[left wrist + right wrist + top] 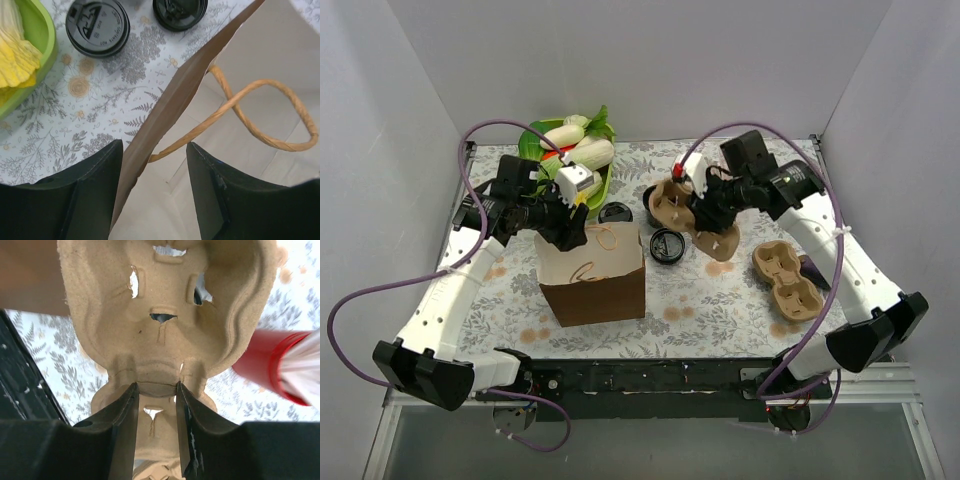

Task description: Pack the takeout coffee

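The brown paper bag (592,280) stands open on the table (720,300). The left gripper (155,147) straddles its far rim with jaws half spread, not pinching the paper. The right gripper (156,390) is clamped narrow on the middle rib of 1 tan cup carrier (165,315). The takeout coffee (615,212) stands lidded just behind the bag, near the green bowl (603,185).
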